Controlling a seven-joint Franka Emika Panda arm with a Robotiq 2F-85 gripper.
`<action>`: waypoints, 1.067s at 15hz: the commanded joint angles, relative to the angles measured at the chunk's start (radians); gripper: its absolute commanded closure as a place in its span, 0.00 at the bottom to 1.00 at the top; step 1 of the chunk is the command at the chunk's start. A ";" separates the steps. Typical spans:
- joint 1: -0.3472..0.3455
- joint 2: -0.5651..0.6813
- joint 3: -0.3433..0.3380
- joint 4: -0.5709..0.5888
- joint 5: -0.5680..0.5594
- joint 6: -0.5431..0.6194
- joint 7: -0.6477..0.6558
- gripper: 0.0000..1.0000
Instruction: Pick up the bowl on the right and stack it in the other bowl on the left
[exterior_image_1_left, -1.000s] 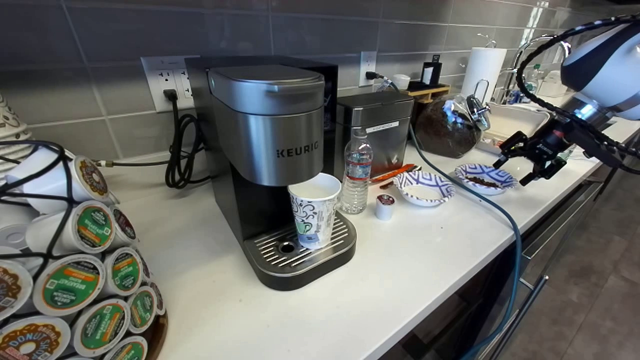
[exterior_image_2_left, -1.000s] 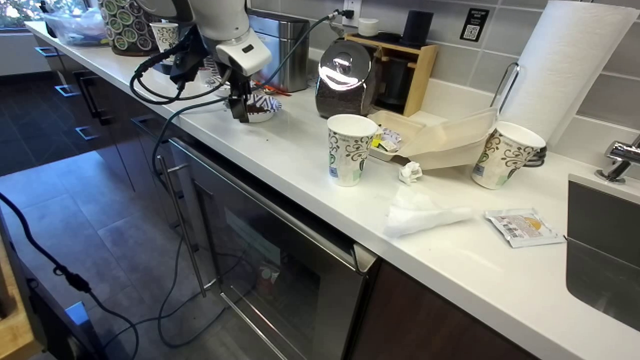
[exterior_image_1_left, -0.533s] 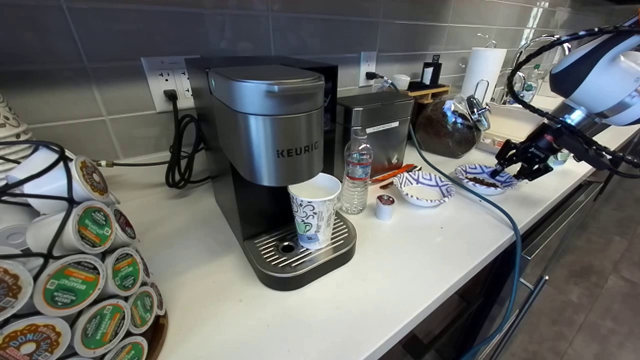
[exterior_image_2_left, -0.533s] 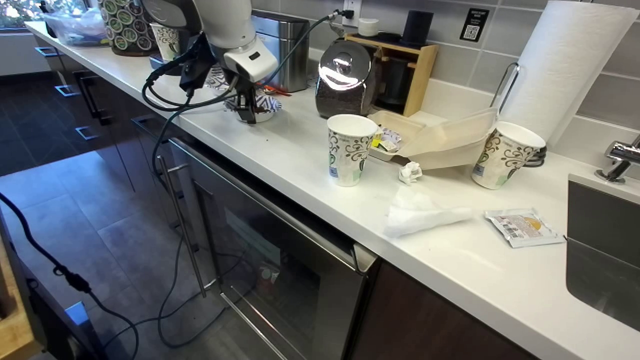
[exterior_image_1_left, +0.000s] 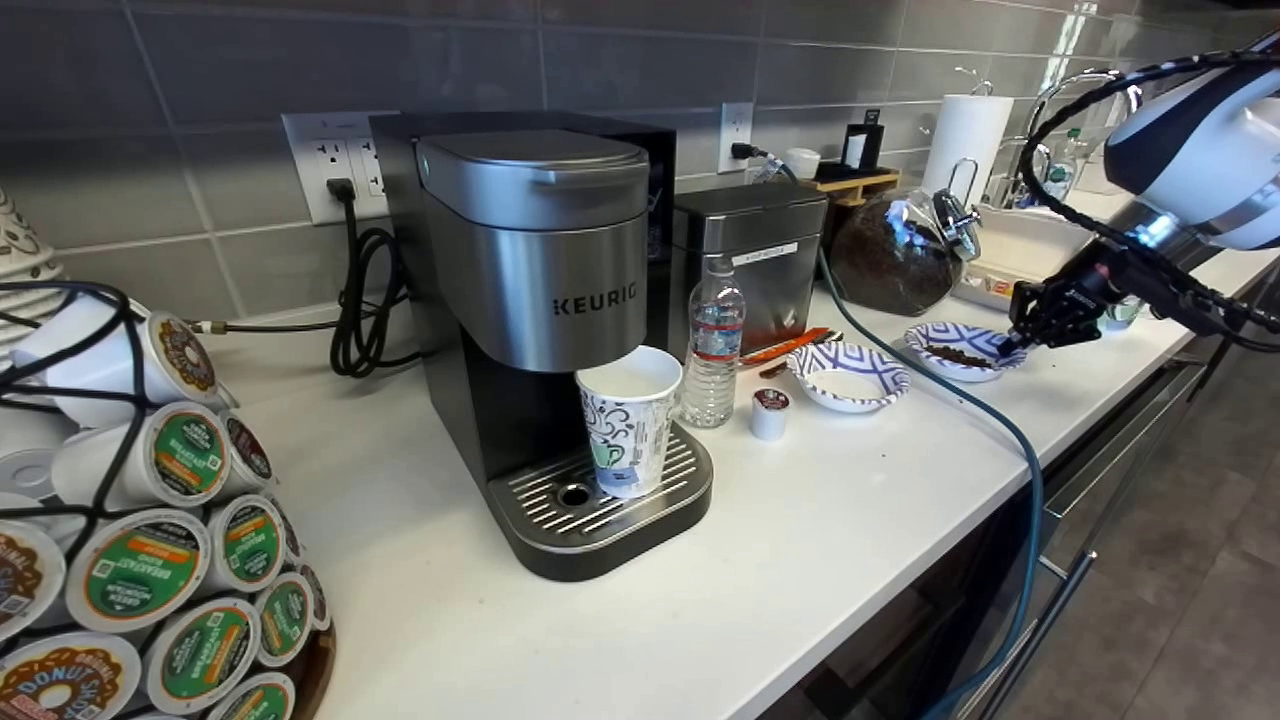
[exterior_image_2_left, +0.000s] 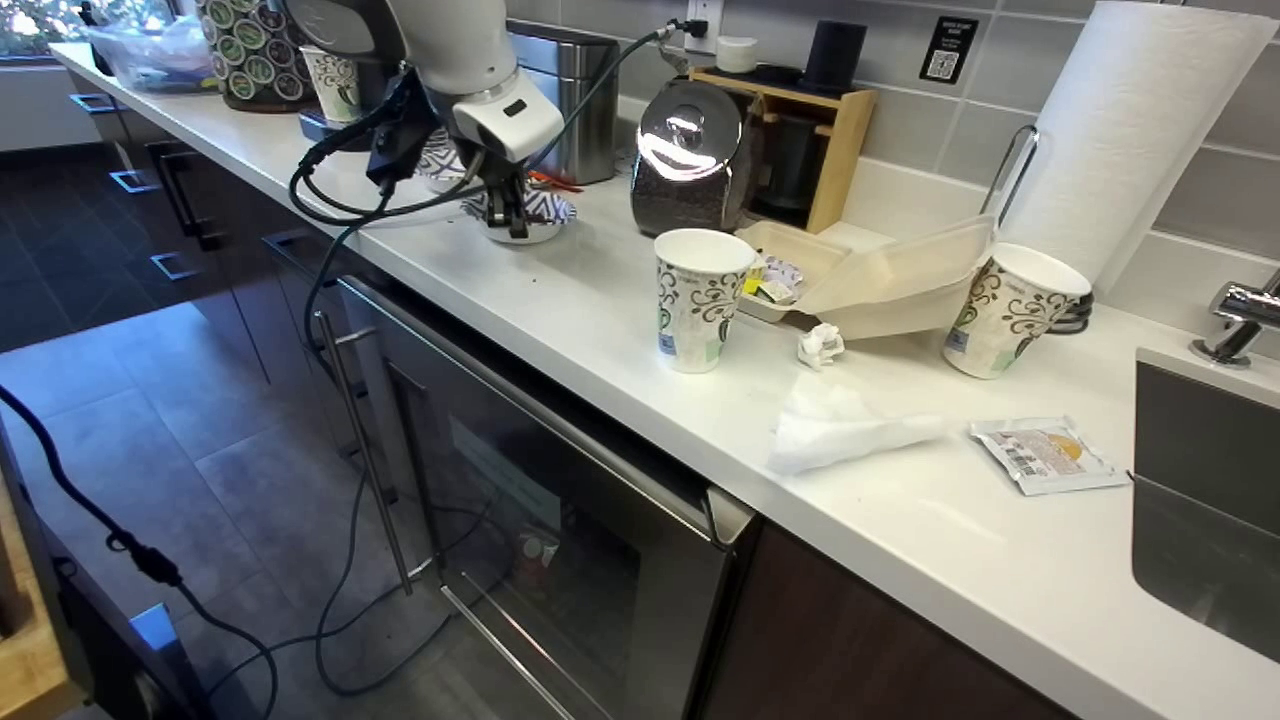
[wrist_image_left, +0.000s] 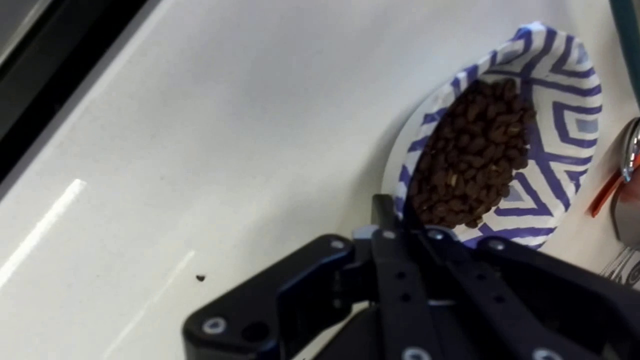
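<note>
Black pincer (wrist_image_left: 397, 210) pinching rim of bowl (wrist_image_left: 567, 125) with brown beans (wrist_image_left: 470, 155); other bowl (exterior_image_1_left: 855, 365) near.

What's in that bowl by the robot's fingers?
Small brown bits, maybe coffee beans, lie heaped in the bowl. The patch of bottom under them is covered, and the gripper hides part of the bowl too.

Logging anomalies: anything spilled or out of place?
Yes: a dark speck lies on the counter outside the bowl of brown pieces, possibly spilled from it. A crumpled white wad sits by the open box, like litter.
</note>
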 joint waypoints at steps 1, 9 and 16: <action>-0.006 -0.027 0.013 -0.021 -0.004 0.000 0.012 0.99; 0.061 -0.176 0.022 -0.107 -0.133 0.015 0.122 0.99; 0.122 -0.217 0.090 -0.124 -0.081 -0.017 0.057 0.99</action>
